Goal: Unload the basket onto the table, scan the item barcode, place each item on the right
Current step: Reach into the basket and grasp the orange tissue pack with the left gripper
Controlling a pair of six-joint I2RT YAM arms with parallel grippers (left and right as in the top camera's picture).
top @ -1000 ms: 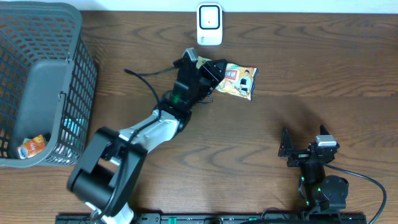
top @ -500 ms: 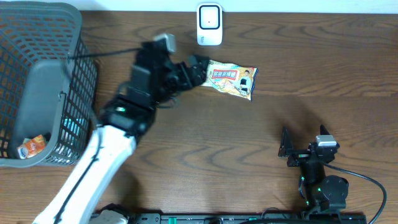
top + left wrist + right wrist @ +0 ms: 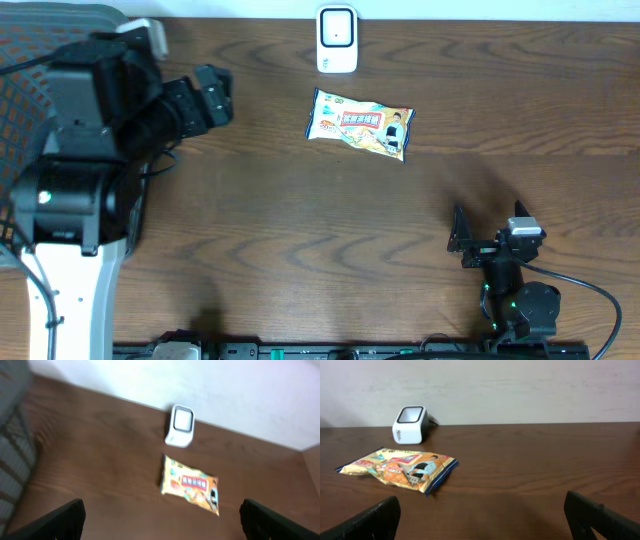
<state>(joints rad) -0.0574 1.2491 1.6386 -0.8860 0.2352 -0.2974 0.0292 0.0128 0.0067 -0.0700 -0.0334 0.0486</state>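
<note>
The item, a yellow-orange snack packet (image 3: 360,125), lies flat on the wooden table just below the white barcode scanner (image 3: 337,40). My left gripper (image 3: 213,97) hangs open and empty, high up and well to the left of the packet. Its wrist view looks down on the packet (image 3: 190,485) and the scanner (image 3: 181,425) between the spread fingers of the left gripper (image 3: 162,525). My right gripper (image 3: 488,238) stands open and empty at the front right. In its wrist view the packet (image 3: 400,467) and scanner (image 3: 411,424) lie far ahead of the right gripper (image 3: 485,520).
A grey mesh basket (image 3: 25,55) stands at the far left, mostly covered by my raised left arm; its wall shows blurred in the left wrist view (image 3: 12,455). A pale wall runs along the table's far edge behind the scanner.
My left gripper opened, let go of the packet and drew back up and to the left. The packet now lies alone below the scanner. The right arm has not moved.
</note>
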